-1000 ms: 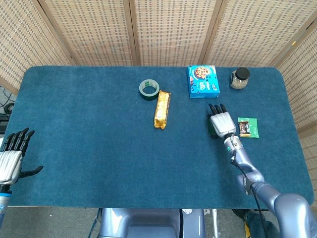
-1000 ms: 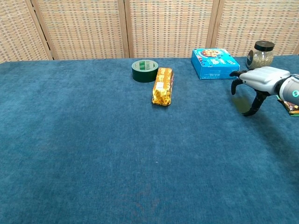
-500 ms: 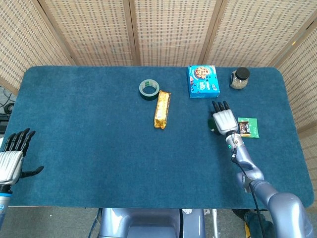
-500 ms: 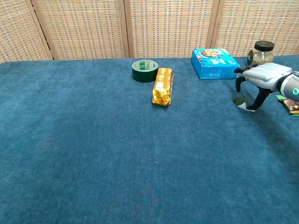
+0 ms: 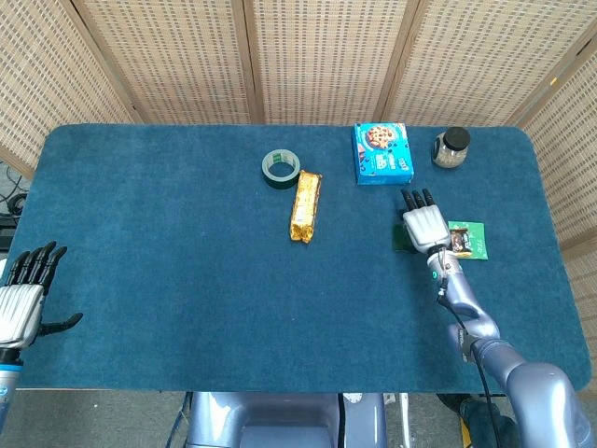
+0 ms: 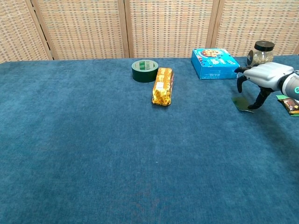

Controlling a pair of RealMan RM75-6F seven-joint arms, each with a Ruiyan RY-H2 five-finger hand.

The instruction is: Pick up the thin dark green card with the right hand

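Blue carpet covers my table [image 5: 168,280]. Since a second ago my right hand [image 6: 261,79] has crept toward the right edge, and the dark green card [image 6: 243,103] now lies on the table, with only the thumb at its edge. From the head view the hand hides most of the card. My left hand [image 5: 20,299] hangs spread off the left edge.

Right hand [image 6: 259,80] curled downward

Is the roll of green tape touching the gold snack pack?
Yes: in the head view the green tape sits up and to the left of the gold snack pack, with no clear gap between them.
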